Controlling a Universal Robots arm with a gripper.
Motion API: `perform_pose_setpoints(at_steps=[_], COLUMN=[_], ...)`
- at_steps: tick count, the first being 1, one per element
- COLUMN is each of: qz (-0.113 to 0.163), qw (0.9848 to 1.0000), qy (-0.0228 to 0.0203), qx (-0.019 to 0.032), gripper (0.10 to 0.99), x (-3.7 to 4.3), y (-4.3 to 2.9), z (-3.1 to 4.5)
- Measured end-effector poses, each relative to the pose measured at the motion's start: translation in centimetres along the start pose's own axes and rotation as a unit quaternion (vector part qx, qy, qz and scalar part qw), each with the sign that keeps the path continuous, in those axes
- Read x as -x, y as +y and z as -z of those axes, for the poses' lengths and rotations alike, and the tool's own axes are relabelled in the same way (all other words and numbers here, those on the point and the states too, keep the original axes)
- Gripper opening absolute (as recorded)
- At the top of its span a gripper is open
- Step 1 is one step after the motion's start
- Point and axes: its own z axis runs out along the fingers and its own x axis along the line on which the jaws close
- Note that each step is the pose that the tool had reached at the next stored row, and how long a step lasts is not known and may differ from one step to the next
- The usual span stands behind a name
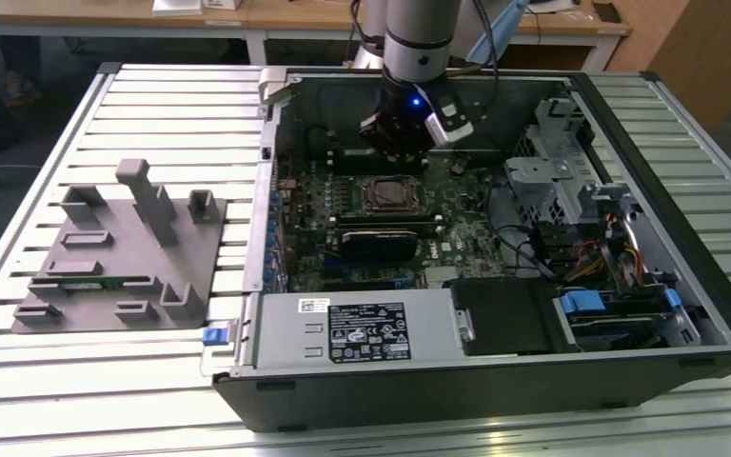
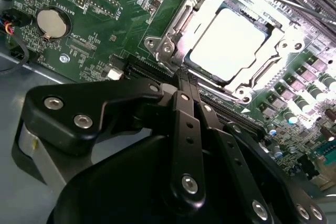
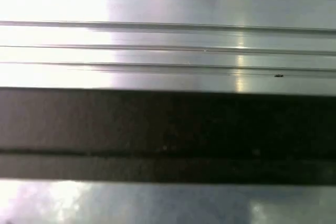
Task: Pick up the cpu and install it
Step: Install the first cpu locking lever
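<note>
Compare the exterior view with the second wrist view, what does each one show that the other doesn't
Exterior view alone: the whole open computer case, the grey holder tray on the slatted table to the exterior view's left, and the arm above the board.

Second wrist view alone: the cpu lying in its socket, pale top clear, a coin battery, and the tool's black linkage close up.

Both: the green motherboard and the socket frame.

I count 1 cpu, 1 socket frame around it, 1 coin battery, 1 motherboard. Exterior view: 1 open pc case, 1 grey holder tray on its left, 1 psu at near side, 1 slatted table.
</note>
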Motion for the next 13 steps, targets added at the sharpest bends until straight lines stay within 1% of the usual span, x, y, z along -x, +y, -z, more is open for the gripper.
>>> perform_pose_setpoints(at_steps=[13], qz=[0.000], qw=[1.0000], qy=[-0.0001], qx=[0.0001], gripper=[0.106], x=[0.14], y=[-0.45], z=[-0.01])
